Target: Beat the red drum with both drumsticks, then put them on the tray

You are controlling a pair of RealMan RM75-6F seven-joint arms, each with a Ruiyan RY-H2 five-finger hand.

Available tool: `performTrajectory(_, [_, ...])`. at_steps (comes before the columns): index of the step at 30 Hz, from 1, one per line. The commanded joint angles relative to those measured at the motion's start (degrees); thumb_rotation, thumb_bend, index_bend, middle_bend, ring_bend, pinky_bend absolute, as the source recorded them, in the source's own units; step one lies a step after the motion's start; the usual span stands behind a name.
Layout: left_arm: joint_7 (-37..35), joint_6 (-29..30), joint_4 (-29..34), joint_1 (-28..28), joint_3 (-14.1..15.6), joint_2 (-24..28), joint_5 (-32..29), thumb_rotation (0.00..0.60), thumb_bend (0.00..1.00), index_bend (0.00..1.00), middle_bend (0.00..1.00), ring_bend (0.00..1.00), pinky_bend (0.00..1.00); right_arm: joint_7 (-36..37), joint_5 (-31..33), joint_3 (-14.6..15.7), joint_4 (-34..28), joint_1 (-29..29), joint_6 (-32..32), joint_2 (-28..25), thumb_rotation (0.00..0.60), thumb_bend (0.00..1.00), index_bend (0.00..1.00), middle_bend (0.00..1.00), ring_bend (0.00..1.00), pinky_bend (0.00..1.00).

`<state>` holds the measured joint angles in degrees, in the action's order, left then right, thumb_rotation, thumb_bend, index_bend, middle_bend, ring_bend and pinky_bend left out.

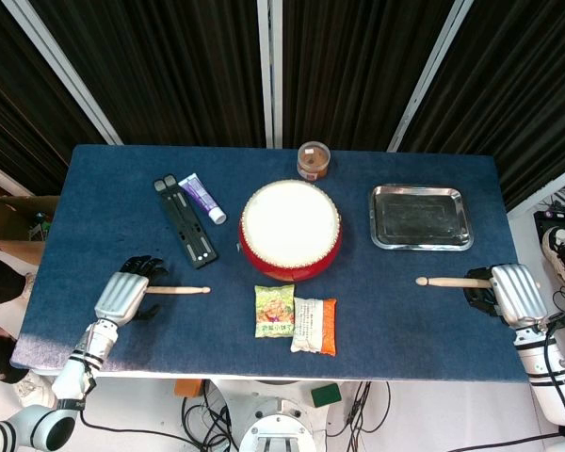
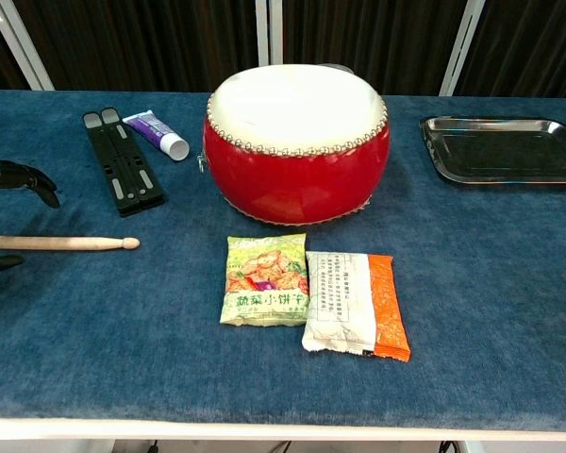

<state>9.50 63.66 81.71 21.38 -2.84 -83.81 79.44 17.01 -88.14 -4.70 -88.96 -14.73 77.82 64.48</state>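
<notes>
Dark curtains back a table point(image 1: 424, 311) covered in blue cloth. We find the red drum point(image 1: 291, 232) near the centre, skin upward, with the empty metal tray point(image 1: 421, 217) just to its right, toward the far edge.

We note the left hand point(image 1: 127, 292) at the near left, fingers spread around the butt of the left drumstick point(image 1: 181, 290) but not yet gripping it, whose tip points inward toward the drum; in the chest view the stick point(image 2: 61, 243) appears level on the cloth. The right hand point(image 1: 508, 290) sits near the right edge, and its drumstick point(image 1: 450, 282) projects inward from it; those fingers are clamped on the stick.

Our judgement: the right stick is already held, the left is still at the pick-up stage and the beating is not yet begun. The next move calls for closing the left hand on its drumstick.

Clearance: two snack packets point(image 1: 296, 324) lie in front of the drum, a black stand point(image 1: 186, 221) and a tube point(image 1: 202, 198) to its left, a small jar point(image 1: 313, 160) behind. Approach lanes from both sides look open; the right hand has little room at the table edge.
</notes>
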Motion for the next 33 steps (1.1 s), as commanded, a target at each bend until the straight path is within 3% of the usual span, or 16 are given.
performTrajectory(1, [0.8, -0.1, -1.1, 0.4, -0.6, -1.2, -1.0, 0.600, 0.28, 0.35, 0.18, 0.12, 0.14, 0.1, 0.1, 0.0, 0.1, 0.0, -0.1, 0.1, 0.600, 0.76, 1.00, 1.00, 1.00, 0.95])
performTrajectory(8, [2.9, -0.4, -2.4, 0.7, -0.7, -3.6, -2.7, 0.600, 0.37, 0.42, 0.19, 0.14, 0.15, 0.4, 0.0, -0.1, 0.4, -0.2, -0.1, 0.1, 0.600, 0.76, 1.00, 1.00, 1.00, 0.95])
performTrajectory(25, [3.1, -1.6, -5.5, 2.6, -1.2, -8.1, -3.7, 0.600, 0.37, 0.46, 0.20, 0.14, 0.15, 2.3, 0.4, 0.2, 2.3, 0.4, 0.2, 0.9, 0.600, 0.76, 1.00, 1.00, 1.00, 0.95])
performTrajectory(30, [1.8, 0.0, -8.1, 2.3, -1.8, -9.9, -3.7, 0.600, 0.39, 0.57, 0.31, 0.19, 0.15, 2.5, 0.4, 0.2, 2.4, 0.4, 0.2, 1.0, 0.600, 0.76, 1.00, 1.00, 1.00, 0.95])
performTrajectory(33, [-4.9, 3.6, -9.2, 0.9, -2.3, -10.4, -2.1, 0.600, 0.41, 0.62, 0.39, 0.25, 0.19, 2.5, 0.4, 0.2, 2.3, 0.6, 0.5, 0.8, 0.600, 0.76, 1.00, 1.00, 1.00, 0.95])
